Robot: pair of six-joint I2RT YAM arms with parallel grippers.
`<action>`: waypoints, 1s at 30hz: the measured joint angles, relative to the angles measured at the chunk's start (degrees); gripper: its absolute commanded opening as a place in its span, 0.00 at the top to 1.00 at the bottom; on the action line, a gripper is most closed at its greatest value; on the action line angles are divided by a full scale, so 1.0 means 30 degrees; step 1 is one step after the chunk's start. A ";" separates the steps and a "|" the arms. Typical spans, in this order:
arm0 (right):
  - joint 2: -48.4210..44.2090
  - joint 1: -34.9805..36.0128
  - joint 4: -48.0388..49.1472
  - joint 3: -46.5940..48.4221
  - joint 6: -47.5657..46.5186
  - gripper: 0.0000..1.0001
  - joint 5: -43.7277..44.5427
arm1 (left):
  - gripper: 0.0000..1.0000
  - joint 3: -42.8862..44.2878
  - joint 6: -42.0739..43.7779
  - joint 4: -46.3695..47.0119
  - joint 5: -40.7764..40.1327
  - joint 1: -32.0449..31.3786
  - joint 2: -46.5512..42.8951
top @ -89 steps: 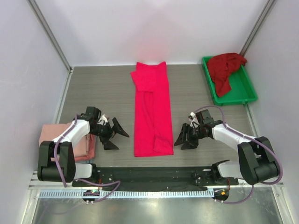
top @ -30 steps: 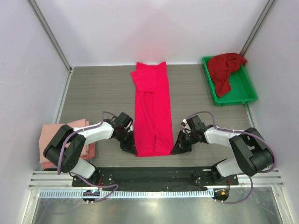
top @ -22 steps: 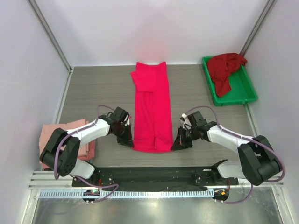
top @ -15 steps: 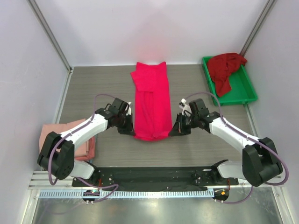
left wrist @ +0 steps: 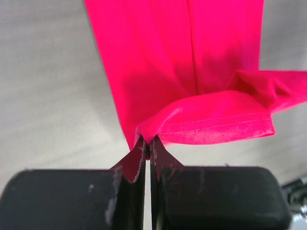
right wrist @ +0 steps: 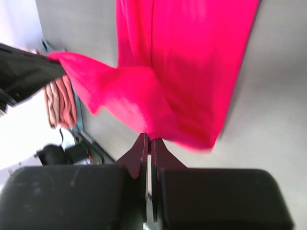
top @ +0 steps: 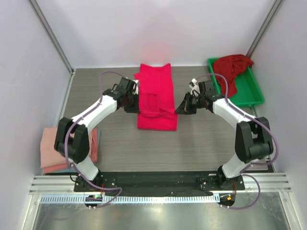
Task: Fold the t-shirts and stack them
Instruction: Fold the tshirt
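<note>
Left gripper (left wrist: 147,140) and right gripper (right wrist: 147,137), each closed narrow on a hem corner of the bright pinkish-red t-shirt (top: 154,96), which lies mid-table towards the far side, near half doubled over. To fold well: carry both corners level towards the far collar edge, cloth taut between them, lowering together before release.

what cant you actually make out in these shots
Top view: count of shirts in the salmon stack; the left arm covers part.
Top view: tray floor under the bunched crimson shirt.
Wrist views: how much pink-red shirt hem sits inside the shut jaws.
Right wrist view: background left of the cloth, blurred.
</note>
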 measured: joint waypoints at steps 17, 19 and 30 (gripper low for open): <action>0.9304 -0.0787 0.1188 0.8947 -0.0437 0.99 -0.0022 | 1.00 0.7322 0.1464 0.0036 -0.2747 0.0707 0.7293; 1.0134 -0.0867 0.1158 0.9821 -0.0488 0.96 -0.0022 | 1.00 0.8029 0.1668 0.0044 -0.2929 0.0809 0.7992; 1.0666 -0.1333 0.1158 1.1533 -0.1071 0.48 0.0138 | 0.11 0.8706 0.2171 -0.0211 -0.5406 0.0882 0.8225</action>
